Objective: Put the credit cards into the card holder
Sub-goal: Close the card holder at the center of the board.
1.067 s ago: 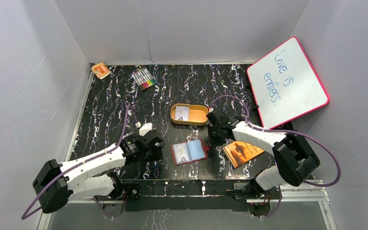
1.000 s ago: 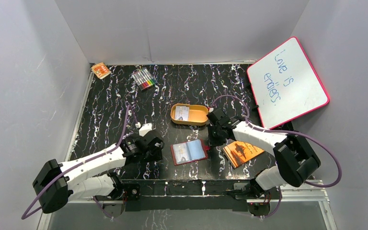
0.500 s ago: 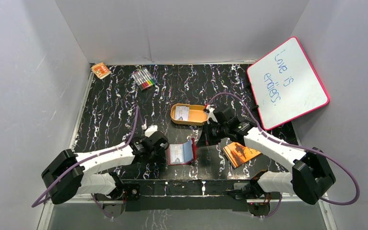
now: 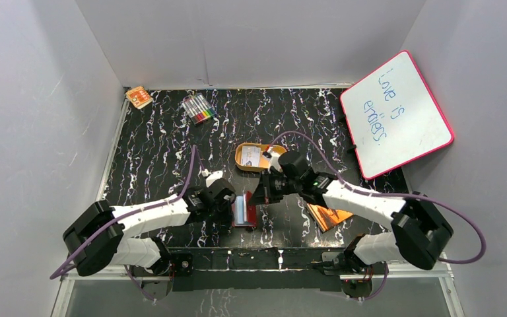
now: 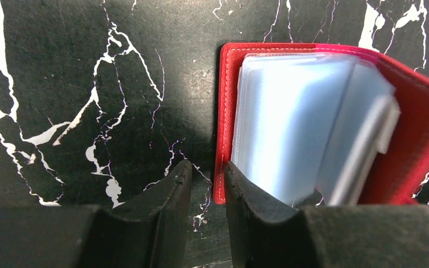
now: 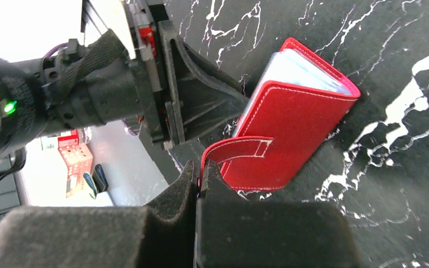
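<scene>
Red and leather-like, the card holder (image 4: 245,211) sits half folded on the black marbled counter (image 4: 158,152) near its front edge, between the two arms. Its pale bluish pockets (image 5: 290,123) fan out inside the cover. The left fingers (image 5: 167,192) stand a narrow gap apart over the holder's left edge, released. A strip of counter shows between them, and one finger lies over the pockets. The right fingers (image 6: 176,187) are clenched on the end of the closing tab (image 6: 240,149), which arches up from the red cover (image 6: 296,134). From the right wrist view, this cover stands tilted up, with the pockets on the side facing the left arm.

One credit card (image 4: 251,156) lies inside the orange tin (image 4: 276,160), just beyond the holder and well apart from both sets of fingers. An orange booklet (image 4: 327,216) lies to the right, partly under the right arm. A pink-framed whiteboard (image 4: 396,105) leans at the far right.
</scene>
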